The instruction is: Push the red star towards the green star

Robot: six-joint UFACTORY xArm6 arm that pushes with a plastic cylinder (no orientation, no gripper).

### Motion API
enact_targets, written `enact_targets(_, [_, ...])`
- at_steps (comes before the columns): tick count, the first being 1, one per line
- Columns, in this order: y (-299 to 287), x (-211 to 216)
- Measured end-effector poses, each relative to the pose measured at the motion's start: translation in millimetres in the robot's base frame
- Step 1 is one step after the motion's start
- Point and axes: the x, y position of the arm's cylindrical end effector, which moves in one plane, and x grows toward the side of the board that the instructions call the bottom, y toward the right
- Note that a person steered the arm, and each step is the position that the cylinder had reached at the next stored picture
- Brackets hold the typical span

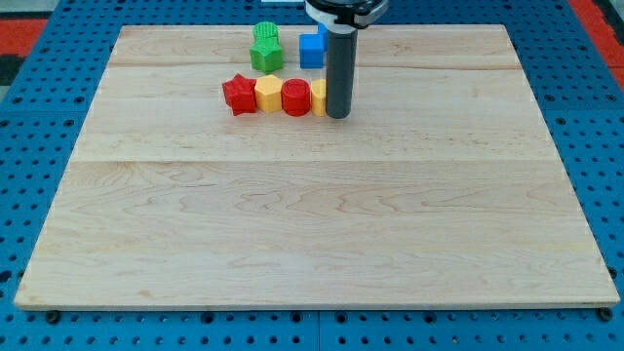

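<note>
The red star (238, 94) lies at the left end of a row of blocks near the view's top. The green star (265, 56) sits just above and to the right of it, close but apart. A green block (265, 34) stands right behind the green star. My tip (337, 115) rests at the right end of the row, against a yellow block (318, 96), well to the right of the red star.
The row runs red star, yellow block (268, 95), red round block (295, 97), then the yellow block by my tip. A blue block (312, 48) sits above the row, left of the rod. The wooden board (312, 224) lies on a blue pegboard.
</note>
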Motion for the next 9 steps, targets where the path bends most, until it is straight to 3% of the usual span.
enact_targets(2, [-6, -11])
enact_targets(3, [-7, 35])
enact_targets(5, [-161, 21])
enact_targets(7, [-127, 16])
enact_targets(9, [-137, 1])
